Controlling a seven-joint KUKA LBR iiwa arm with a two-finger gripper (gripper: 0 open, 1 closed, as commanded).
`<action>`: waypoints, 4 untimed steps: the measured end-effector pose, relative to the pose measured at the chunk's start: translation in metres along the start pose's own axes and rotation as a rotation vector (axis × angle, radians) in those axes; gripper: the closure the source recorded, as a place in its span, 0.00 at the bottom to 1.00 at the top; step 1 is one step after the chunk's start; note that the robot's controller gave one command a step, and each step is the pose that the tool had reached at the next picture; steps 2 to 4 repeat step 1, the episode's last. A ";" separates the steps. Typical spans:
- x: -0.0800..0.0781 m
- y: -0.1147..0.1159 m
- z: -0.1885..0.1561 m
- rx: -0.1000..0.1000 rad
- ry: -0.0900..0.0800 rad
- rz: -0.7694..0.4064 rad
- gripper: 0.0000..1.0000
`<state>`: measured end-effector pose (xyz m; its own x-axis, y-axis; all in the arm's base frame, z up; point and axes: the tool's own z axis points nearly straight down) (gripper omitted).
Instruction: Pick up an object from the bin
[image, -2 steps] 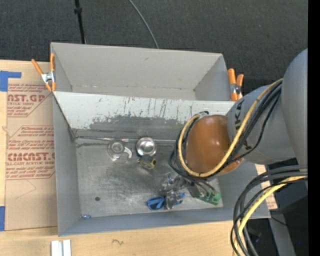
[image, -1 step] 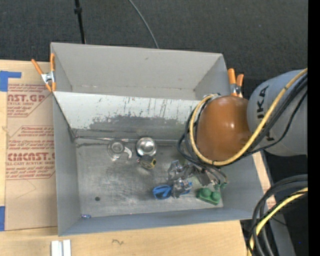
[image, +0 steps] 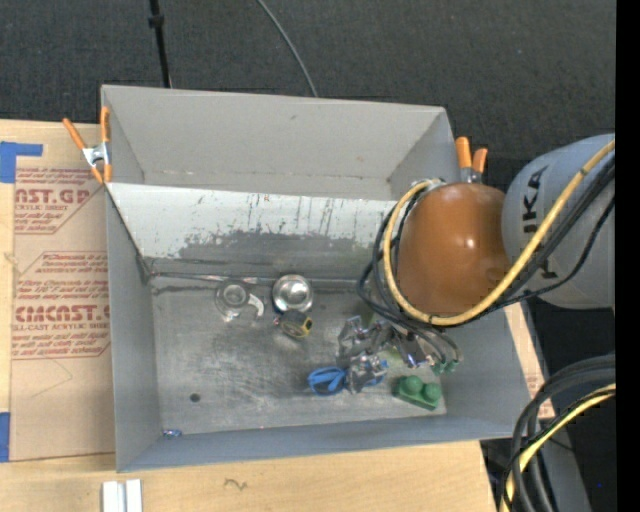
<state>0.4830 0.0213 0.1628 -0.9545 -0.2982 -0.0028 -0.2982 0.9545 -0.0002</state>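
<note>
My gripper (image: 367, 352) is low in the bin's front right part, below the arm's wrist. A small blue piece (image: 325, 380) lies on the floor just to its left, touching or nearly touching its tip. A green block (image: 417, 391) rests just to its right, near the bin's front wall. Whether anything is held cannot be seen.
Further left, near the back wall, lie a shiny silver round thing (image: 292, 292), a small yellow-and-black piece (image: 297, 324) just in front of it, and a clear round thing (image: 233, 298). The arm's orange cover and cables overhang the bin's right side.
</note>
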 end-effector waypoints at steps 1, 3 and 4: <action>0.000 0.001 -0.002 -0.001 0.002 0.000 1.00; 0.000 0.001 -0.002 -0.001 0.002 0.000 1.00; 0.000 0.001 -0.002 -0.001 0.002 0.000 1.00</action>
